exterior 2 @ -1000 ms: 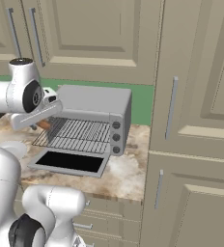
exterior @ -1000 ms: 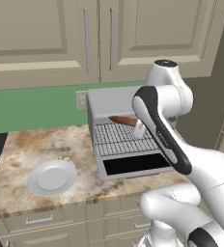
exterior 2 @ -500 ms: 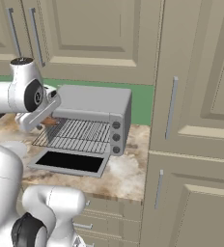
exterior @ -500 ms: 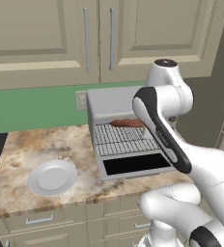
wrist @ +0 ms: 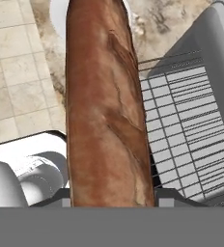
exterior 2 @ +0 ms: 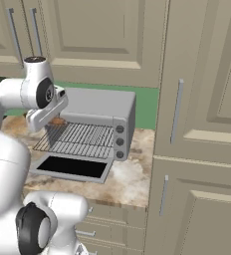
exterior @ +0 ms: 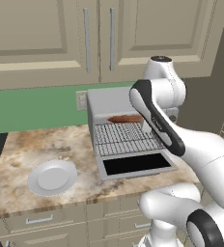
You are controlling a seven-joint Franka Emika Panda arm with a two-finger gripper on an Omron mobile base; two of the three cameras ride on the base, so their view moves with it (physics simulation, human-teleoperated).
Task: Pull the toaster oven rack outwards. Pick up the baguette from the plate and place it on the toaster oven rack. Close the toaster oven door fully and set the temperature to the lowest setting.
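Rack (exterior: 126, 137) pulled out, door (exterior: 137, 164) down flat. Plate (exterior: 52, 176) bare on counter (exterior: 32, 149). Baguette (wrist: 106, 106) clamped in tool (wrist: 109, 195), over rack's back edge. Left: release, shut door, lowest temperature.

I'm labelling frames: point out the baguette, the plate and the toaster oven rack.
baguette (wrist: 109, 111): hand view, mid-crust.
plate (exterior: 52, 177): left base view, its centre.
toaster oven rack (exterior: 126, 138): left base view, middle bars.

Kitchen: wall cabinets (exterior: 46, 34), granite counter (exterior: 32, 149), toaster oven (exterior 2: 100, 107).
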